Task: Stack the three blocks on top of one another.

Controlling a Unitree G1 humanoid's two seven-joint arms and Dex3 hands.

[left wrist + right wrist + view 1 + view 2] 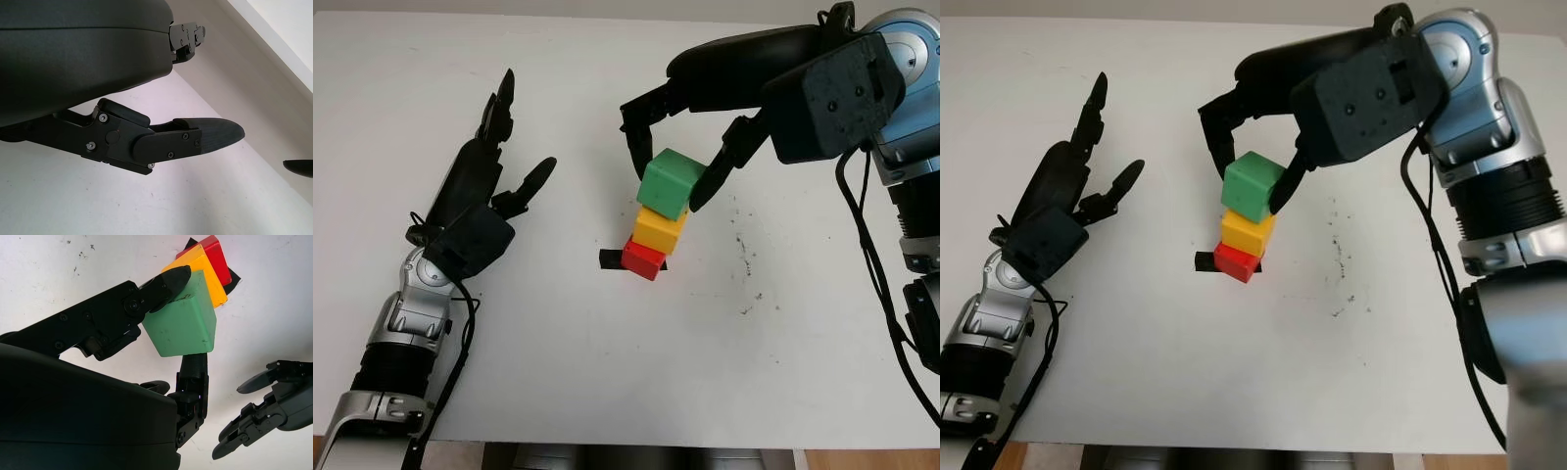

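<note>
Right hand [671, 162] grips green block [670, 183] atop yellow block [660, 229] & red block [643, 259]; only release left. Left hand [489, 186] open, well apart.

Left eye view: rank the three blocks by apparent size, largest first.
1. green block, held by the right hand
2. yellow block
3. red block

Green sits highest, nearest the camera, so true sizes are unsure.

Bright, even light; soft faint shadows.
</note>
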